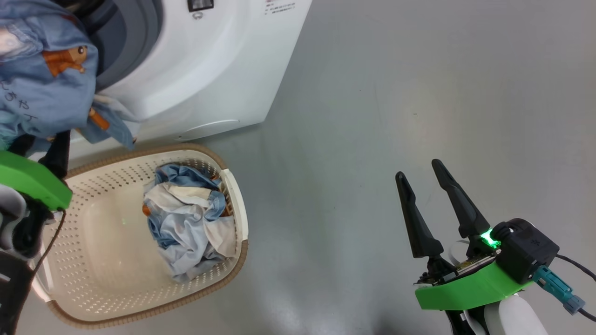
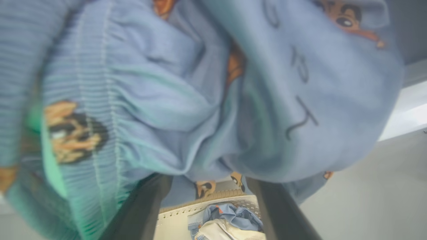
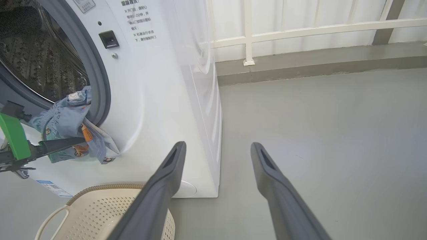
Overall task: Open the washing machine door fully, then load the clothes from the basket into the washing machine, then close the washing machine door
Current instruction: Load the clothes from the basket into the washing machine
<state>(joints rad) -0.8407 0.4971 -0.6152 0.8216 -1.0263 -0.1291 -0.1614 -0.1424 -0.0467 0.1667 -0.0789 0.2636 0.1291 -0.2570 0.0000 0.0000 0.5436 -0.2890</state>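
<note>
i see my left gripper (image 2: 208, 180) spread, light blue cartoon-print garment (image 2: 200, 100) draped over its fingertips at the mouth of the white washing machine (image 1: 209, 70), cream perforated plastic basket (image 1: 244, 260) beneath; right gripper (image 1: 420, 173) spread over grey floor (image 1: 419, 93).

A blue garment (image 1: 46, 93) drapes over the lower lip of the washing machine (image 1: 209, 70) mouth, narrowing the way in; the floor (image 1: 419, 93) right of the basket (image 1: 93, 242) lies open.

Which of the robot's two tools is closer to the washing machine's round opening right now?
Left. The left tool is at the lip of the opening, with a blue garment draped over it. The right tool hangs over bare floor, well off to the side.
</note>
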